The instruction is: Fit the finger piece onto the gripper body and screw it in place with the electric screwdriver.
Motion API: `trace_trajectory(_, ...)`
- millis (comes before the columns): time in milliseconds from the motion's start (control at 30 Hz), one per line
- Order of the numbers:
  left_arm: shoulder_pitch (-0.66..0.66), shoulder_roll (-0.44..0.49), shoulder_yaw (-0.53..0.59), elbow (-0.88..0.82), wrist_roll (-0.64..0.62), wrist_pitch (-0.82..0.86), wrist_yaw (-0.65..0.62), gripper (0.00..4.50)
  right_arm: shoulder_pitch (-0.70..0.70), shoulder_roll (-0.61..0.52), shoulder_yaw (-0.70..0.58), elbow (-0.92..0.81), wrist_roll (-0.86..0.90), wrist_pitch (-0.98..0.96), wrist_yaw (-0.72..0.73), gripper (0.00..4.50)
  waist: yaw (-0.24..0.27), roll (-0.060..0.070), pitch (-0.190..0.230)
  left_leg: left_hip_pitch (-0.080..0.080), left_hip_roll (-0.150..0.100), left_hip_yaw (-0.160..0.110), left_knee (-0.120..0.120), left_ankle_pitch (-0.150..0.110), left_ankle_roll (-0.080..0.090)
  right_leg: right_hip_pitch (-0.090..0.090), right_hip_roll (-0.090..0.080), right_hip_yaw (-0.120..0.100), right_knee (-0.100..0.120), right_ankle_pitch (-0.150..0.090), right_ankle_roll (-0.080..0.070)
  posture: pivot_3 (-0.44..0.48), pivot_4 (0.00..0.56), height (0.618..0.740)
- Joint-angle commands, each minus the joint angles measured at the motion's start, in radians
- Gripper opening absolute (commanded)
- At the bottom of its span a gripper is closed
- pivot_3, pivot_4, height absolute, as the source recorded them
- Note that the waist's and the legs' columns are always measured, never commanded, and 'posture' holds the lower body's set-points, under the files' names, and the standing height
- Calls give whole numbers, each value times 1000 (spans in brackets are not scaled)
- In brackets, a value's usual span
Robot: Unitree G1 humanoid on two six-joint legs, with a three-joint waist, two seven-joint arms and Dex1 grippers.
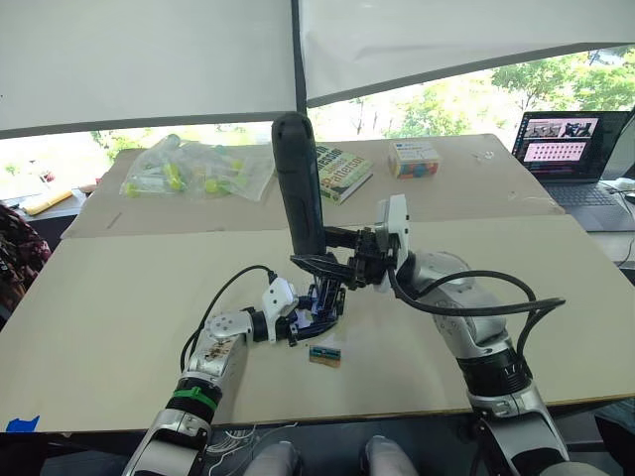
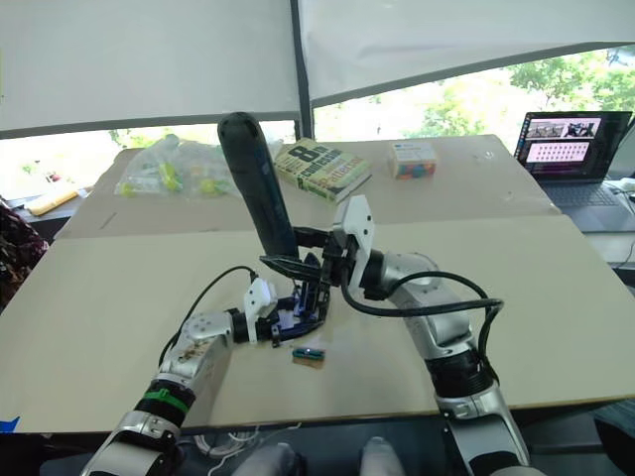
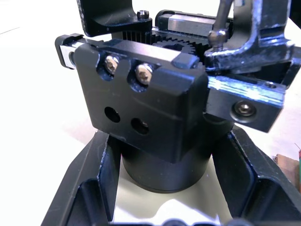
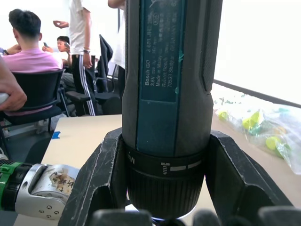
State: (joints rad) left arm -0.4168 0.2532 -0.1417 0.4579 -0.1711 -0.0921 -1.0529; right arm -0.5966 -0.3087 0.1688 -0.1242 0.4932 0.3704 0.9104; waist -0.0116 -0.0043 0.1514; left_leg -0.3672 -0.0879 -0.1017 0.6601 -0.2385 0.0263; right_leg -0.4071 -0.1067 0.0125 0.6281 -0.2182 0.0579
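Right hand (image 1: pixel 332 260) is clamped on the electric screwdriver (image 1: pixel 298 183), a long, thick matte-black cylinder with a rounded upper end, held near its lower collar with one black finger on each side of the barrel. The tool stands nearly upright, leaning slightly away from the robot, and a thin metal bit (image 3: pixel 221 19) comes down onto the gripper body (image 3: pixel 155 117), a small black mechanical assembly on a round dark base. Left hand (image 1: pixel 310 315) is closed on that base, its two black fingers hugging the round base from either side, holding the assembly on the worktop (image 1: pixel 119 297).

Two screws sit in the upper holes of the black block on the assembly's near face; two lower holes are open. Whether the finger piece is fitted cannot be told.

The worktop is a broad, pale beige board surface. A small green-and-brown block (image 1: pixel 324 353) lies on it just beside the left hand, on the robot's side. A second beige table (image 1: pixel 466 178) stands behind, carrying a clear plastic bag of yellow-green items (image 1: pixel 193 169), a book with a green-and-white cover (image 1: pixel 340 172) and a small multicoloured box (image 1: pixel 413 159). An open laptop (image 1: pixel 571 149) sits at the far right.

White blinds hang across the upper windows, with green trees visible below them. Several people sit and stand by dark chairs elsewhere in the room.
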Motion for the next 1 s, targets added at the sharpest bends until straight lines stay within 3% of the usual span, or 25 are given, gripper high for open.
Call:
trace_trajectory(33,2,-4,9,31,-14,1,5,2325,22,-30,34,67,-29,94,-1,1924,0,0,0,0,0,0,0,0,0,0,0,0,0,0,0,0,150,740)
trace_trajectory(1000,-8,-7,15,54,-5,-16,9,2325,-11,-37,3,75,-7,87,44,1924,1,0,0,0,0,-2,0,0,0,1,-1,-2,-1,0,1,0,150,740)
